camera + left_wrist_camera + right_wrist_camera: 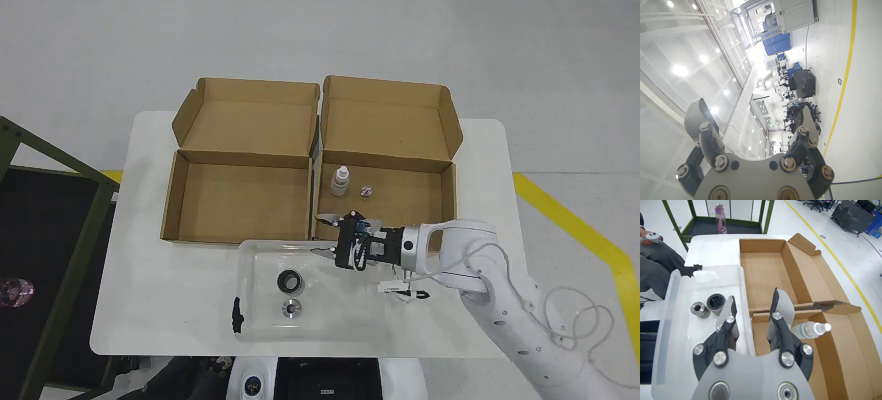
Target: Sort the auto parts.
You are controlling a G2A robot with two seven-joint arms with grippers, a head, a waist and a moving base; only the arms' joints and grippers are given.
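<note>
The black bearing [716,302] and the steel bushing [699,310] sit close together in the clear bin [664,313]. Both are standing bore-up, so there's no real long axis to line up with. The right claw [754,299] is partly open with nothing in it. One finger is over the bin just beside the bearing, the other over the box [829,361] edge, so the parts lie off to its bin side. It's easily the nearer arm imo. The left claw [751,109] is spread wide, empty, aimed across the room.
</note>
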